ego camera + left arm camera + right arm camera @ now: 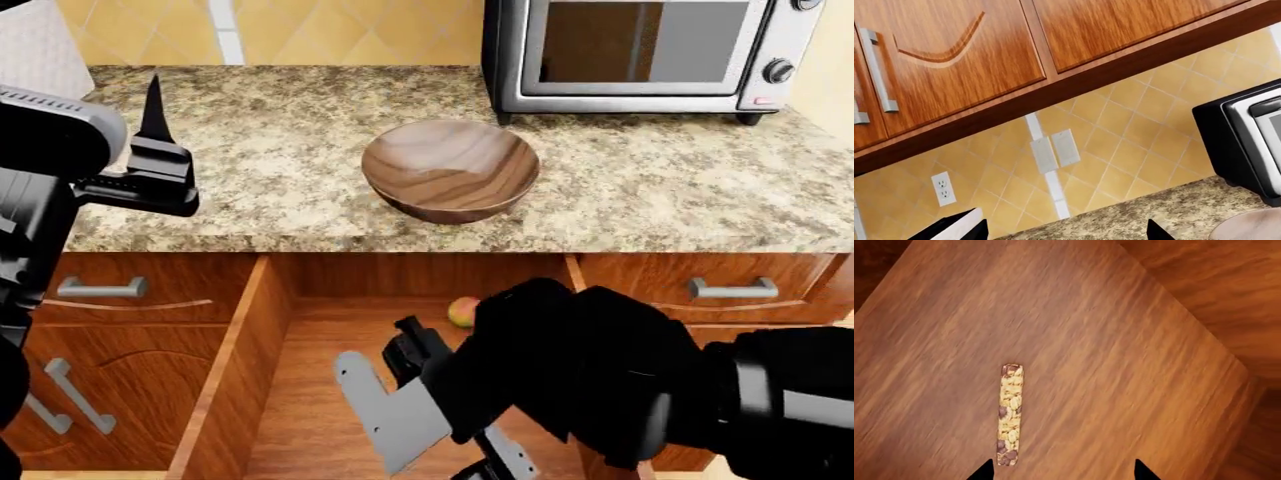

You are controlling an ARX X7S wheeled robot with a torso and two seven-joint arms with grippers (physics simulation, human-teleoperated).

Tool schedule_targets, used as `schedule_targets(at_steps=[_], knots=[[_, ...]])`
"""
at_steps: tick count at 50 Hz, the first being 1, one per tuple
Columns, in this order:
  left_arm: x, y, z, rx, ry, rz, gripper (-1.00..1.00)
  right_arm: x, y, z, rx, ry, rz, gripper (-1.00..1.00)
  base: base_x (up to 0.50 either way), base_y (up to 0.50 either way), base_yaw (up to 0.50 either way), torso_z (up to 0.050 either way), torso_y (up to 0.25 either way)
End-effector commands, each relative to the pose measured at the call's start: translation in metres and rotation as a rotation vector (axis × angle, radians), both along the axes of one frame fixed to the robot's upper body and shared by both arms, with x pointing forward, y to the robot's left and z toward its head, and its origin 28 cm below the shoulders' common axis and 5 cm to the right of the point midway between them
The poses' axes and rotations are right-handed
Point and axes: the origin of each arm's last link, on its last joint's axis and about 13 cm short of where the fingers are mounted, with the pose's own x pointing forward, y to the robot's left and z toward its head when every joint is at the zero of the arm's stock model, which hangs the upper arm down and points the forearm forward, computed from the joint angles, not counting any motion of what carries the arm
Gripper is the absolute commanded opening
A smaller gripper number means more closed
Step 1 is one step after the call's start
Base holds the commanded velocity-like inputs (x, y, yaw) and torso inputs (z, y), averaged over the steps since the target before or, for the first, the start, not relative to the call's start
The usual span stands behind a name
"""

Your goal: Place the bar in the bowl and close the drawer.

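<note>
The bar (1011, 414) lies flat on the wooden floor of the open drawer (320, 330). My right gripper (1062, 472) hovers above that floor, open, and the bar's near end sits just inside one fingertip without being held. From the head camera the right gripper (400, 385) is down inside the drawer and hides the bar. The bowl (451, 170) stands empty on the counter behind the drawer. My left gripper (150, 125) is raised over the counter's left part, open and empty; the left gripper (1061, 233) faces the backsplash.
A small round fruit (463, 311) rests at the drawer's back. A toaster oven (641, 50) stands on the granite counter (667, 190) behind the bowl. Shut drawers with silver handles (731, 290) flank the open one. Upper cabinets (954, 60) hang over the tiled wall.
</note>
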Motion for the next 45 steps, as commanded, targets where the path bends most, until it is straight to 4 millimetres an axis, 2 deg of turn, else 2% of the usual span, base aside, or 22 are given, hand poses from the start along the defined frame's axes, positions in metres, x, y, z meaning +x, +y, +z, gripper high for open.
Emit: schedule_targets(at_steps=[1,7,20,45], knots=[[-0.001,0.001,-0.002,0.001,0.002,0.004,1.0,-0.001,0.007,-0.032,-0.03,0.094,0.044,1.0,0.0,0.0,0.0,0.0,0.0],[-0.001,0.0,-0.001,0.003,0.001,0.001,1.0,0.0,0.009,-0.04,-0.017,0.116,0.046,1.0,0.0,0.0,0.0,0.0,0.0],[-0.002,0.001,-0.001,0.009,0.003,0.01,1.0,-0.003,0.008,-0.071,-0.006,0.149,0.034,1.0,0.0,0.0,0.0,0.0,0.0],[-0.002,0.001,0.003,0.022,-0.002,0.013,1.0,-0.018,0.001,-0.107,-0.026,0.182,-0.047,1.0,0.0,0.0,0.0,0.0,0.0]])
